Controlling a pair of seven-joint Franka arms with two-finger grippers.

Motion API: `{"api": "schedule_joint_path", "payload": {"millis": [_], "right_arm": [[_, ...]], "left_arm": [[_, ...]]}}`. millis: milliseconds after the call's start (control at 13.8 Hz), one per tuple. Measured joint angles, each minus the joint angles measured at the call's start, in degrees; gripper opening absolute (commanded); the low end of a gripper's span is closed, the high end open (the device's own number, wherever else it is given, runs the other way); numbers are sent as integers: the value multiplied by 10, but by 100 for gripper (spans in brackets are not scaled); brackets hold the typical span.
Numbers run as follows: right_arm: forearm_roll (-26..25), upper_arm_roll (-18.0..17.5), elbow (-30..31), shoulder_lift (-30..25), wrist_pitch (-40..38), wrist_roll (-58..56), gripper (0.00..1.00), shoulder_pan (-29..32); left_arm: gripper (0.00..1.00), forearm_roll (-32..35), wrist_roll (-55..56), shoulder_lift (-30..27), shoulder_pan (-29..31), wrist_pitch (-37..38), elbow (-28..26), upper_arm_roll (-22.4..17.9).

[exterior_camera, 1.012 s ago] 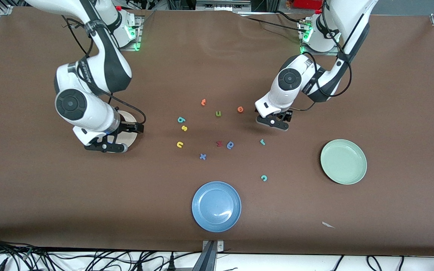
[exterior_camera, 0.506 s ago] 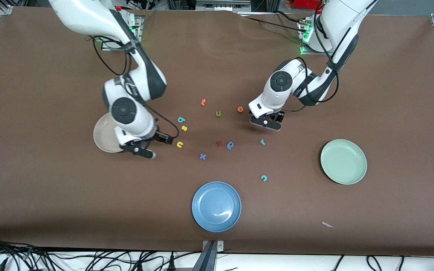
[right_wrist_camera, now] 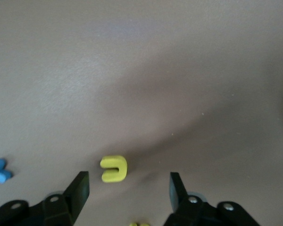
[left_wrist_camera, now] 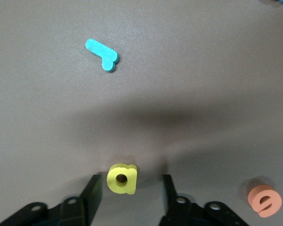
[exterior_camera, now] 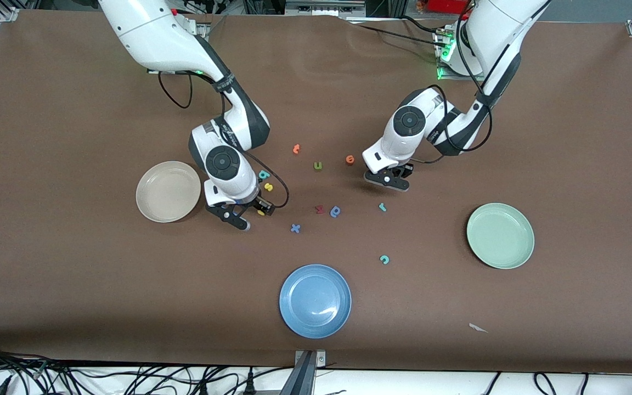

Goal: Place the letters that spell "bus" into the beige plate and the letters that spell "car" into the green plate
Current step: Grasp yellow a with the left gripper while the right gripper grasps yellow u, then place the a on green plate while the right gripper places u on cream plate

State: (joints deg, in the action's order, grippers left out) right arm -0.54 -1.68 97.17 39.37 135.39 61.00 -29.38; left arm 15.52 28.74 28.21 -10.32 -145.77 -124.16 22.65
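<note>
My left gripper [left_wrist_camera: 130, 193] [exterior_camera: 386, 181] is open and low over the table, its fingers [left_wrist_camera: 92, 194] on either side of the yellow "a" [left_wrist_camera: 122, 179] without touching it. The teal "r" [left_wrist_camera: 102, 54] [exterior_camera: 382, 207] and teal "c" [exterior_camera: 384, 259] lie nearer the camera. My right gripper [right_wrist_camera: 127, 190] [exterior_camera: 237, 217] is open over the yellow "u" [right_wrist_camera: 113, 168] [exterior_camera: 261, 212], beside the beige plate [exterior_camera: 168, 191]. The teal "b" [exterior_camera: 263, 175] and yellow "s" [exterior_camera: 268, 187] lie close by. The green plate [exterior_camera: 500, 235] sits toward the left arm's end.
A blue plate [exterior_camera: 315, 300] lies near the front edge. Loose in the middle are an olive "u" [exterior_camera: 317, 165], two orange letters [exterior_camera: 296, 148] [exterior_camera: 350, 159], a red letter [exterior_camera: 319, 209], a blue rounded letter [exterior_camera: 336, 211] and a blue "x" [exterior_camera: 295, 228].
My right arm has swung from over the beige plate to the yellow "u". The left gripper has shifted slightly toward the middle. Both pairs of jaws have narrowed.
</note>
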Motion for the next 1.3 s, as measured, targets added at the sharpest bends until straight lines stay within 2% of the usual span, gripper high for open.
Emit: {"api": "schedule_joint_path", "payload": {"millis": [289, 578, 723, 795, 867, 1157, 1301], "right_arm": [[-43, 3, 0, 13, 11, 32, 71, -7], [-45, 3, -1, 14, 24, 46, 71, -9], [-45, 3, -1, 15, 27, 47, 68, -9], [-45, 3, -1, 17, 28, 47, 64, -9], [-45, 3, -1, 20, 31, 47, 54, -10], [-45, 3, -5, 22, 41, 47, 8, -12], [-45, 3, -6, 22, 41, 47, 5, -12]], "left_arm": [[37, 12, 1, 2, 2, 0, 0, -3], [19, 16, 1, 3, 4, 0, 0, -3], [11, 16, 1, 3, 4, 0, 0, -3], [8, 16, 1, 3, 4, 0, 0, -3], [6, 16, 1, 3, 4, 0, 0, -3], [2, 17, -1, 0, 24, 4, 12, -3], [2, 18, -29, -7, 59, 44, 39, -3]]}}
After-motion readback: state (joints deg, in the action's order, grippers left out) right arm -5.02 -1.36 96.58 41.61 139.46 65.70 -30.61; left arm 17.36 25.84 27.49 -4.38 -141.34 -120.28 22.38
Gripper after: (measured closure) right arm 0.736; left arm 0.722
